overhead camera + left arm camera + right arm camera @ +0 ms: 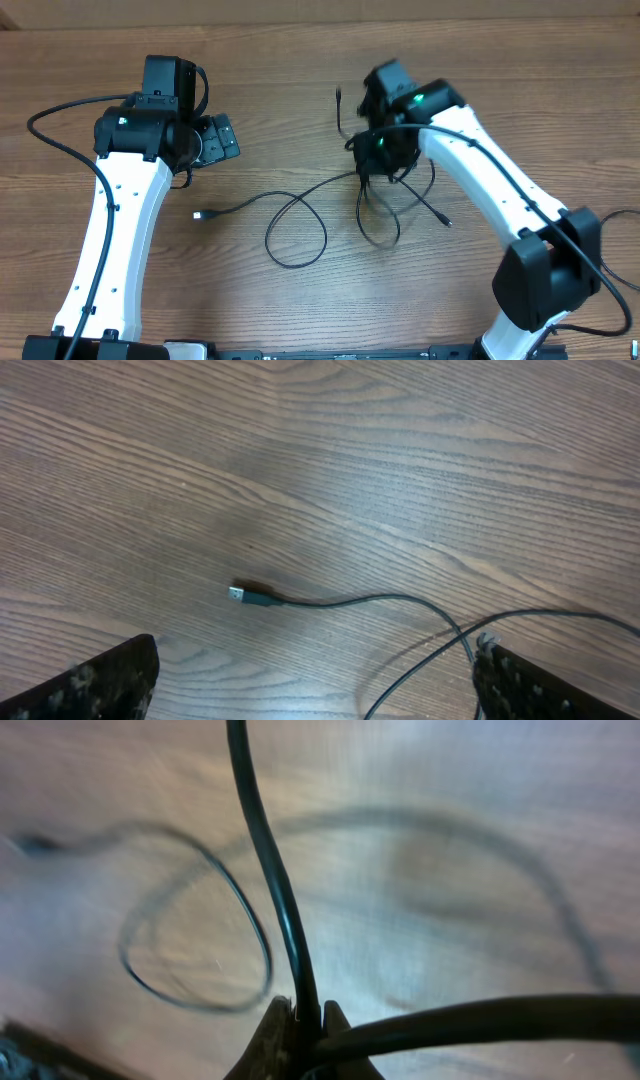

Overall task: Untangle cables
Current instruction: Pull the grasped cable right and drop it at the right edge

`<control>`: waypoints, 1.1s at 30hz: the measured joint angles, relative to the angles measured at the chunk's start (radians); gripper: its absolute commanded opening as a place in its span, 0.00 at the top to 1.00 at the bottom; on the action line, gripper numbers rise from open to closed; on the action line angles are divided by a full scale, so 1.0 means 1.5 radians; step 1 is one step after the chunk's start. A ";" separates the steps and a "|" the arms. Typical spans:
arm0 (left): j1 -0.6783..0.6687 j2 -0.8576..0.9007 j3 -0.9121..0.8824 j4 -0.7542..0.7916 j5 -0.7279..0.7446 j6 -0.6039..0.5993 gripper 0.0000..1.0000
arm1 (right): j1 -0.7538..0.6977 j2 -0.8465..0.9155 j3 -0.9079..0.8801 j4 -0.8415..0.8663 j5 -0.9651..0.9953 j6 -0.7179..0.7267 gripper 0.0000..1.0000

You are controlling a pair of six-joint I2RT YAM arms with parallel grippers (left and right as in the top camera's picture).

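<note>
Thin black cables (375, 195) lie and hang in a loose tangle at the table's centre. One strand makes a loop (296, 236) and runs left to a small plug (198, 215). Other plug ends lie at the right (446, 222) and at the back (340, 95). My right gripper (368, 168) hangs over the tangle, shut on one cable (272, 870), which rises straight from between its fingertips (283, 1032). My left gripper (216, 140) is open, well left of the tangle. In the left wrist view the plug (240, 594) lies on the wood ahead of my open left gripper (315, 685), whose fingers (100, 682) touch nothing.
A thicker dark cord (480, 1018) crosses close in front of the right wrist camera. The wooden table (300, 60) is bare round the cables. The two white arms (120, 240) reach in from the front edge.
</note>
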 measured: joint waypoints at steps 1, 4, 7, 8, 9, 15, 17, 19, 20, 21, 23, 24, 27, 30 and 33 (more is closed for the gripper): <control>0.000 0.000 0.000 0.000 0.000 0.000 0.00 | -0.007 -0.002 0.020 0.006 0.009 0.000 0.96; 0.000 0.000 0.000 0.000 0.000 0.000 0.00 | -0.045 -0.005 0.065 0.047 0.033 0.003 0.96; 0.000 0.000 0.000 0.000 0.000 0.000 0.01 | -0.111 -0.005 0.076 0.112 0.056 0.038 0.96; 0.000 0.000 0.000 0.001 0.000 0.000 0.00 | -0.137 -0.005 0.076 0.130 0.060 0.053 0.96; 0.000 0.000 0.000 0.000 0.000 0.000 0.00 | -0.155 -0.005 0.076 0.147 0.062 0.064 0.96; 0.000 0.000 0.000 0.000 0.000 0.000 0.00 | -0.319 -0.005 0.076 0.201 0.097 0.120 0.96; 0.000 0.000 0.000 0.000 0.000 0.000 0.00 | -0.360 -0.005 0.076 0.208 0.109 0.125 0.96; 0.000 0.000 0.000 0.000 0.000 0.000 0.00 | -0.411 -0.005 0.076 0.217 0.123 0.130 0.96; 0.000 0.000 0.000 0.000 0.000 0.000 0.00 | -0.456 -0.005 0.076 0.223 0.137 0.133 0.96; 0.000 0.000 0.000 0.000 0.000 0.000 0.00 | -0.463 -0.005 0.076 0.225 0.138 0.135 0.96; 0.000 0.000 0.000 0.000 0.000 0.000 0.00 | -0.518 -0.005 0.076 0.234 0.152 0.135 0.96; 0.000 0.000 0.000 0.000 0.000 0.000 0.01 | -0.535 -0.005 0.076 0.234 0.158 0.136 0.96; 0.000 0.000 0.000 0.000 0.000 0.000 0.00 | -0.590 -0.006 0.076 0.234 0.188 0.136 0.96; 0.000 0.000 0.000 0.000 0.000 0.000 0.00 | -0.637 -0.005 0.076 0.236 0.209 0.136 0.96; 0.000 0.000 0.000 0.000 0.000 0.000 0.00 | -0.665 -0.005 0.076 0.237 0.216 0.137 0.96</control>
